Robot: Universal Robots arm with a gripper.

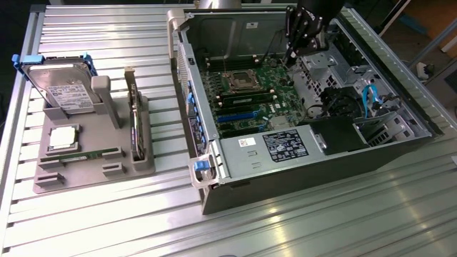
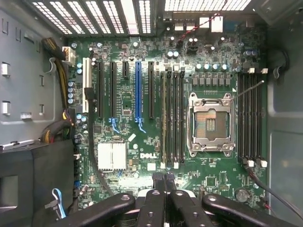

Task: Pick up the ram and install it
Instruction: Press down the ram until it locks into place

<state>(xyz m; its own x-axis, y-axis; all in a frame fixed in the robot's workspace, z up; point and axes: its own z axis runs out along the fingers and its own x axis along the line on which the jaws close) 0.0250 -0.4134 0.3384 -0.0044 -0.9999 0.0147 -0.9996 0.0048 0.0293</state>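
The ram (image 1: 77,156) is a thin green stick lying flat in the slot behind the empty front one of the grey holder tray (image 1: 85,174) at the exterior view's left. My gripper (image 1: 292,55) hangs far from it, over the back of the open computer case (image 1: 300,176), above the motherboard (image 1: 250,101). In the wrist view the gripper (image 2: 164,182) is shut, its black fingers pressed together with nothing between them. Beneath it lie two banks of long dark memory slots (image 2: 173,118), one on each side of the open processor socket (image 2: 210,124).
The tray also holds an upright hard drive (image 1: 64,88), a silver processor chip (image 1: 63,137) and an upright expansion card (image 1: 134,115). Inside the case sit a silver-grey power supply (image 1: 335,134), blue cables (image 1: 367,99) and a drive cage (image 1: 268,147). The table is ribbed metal.
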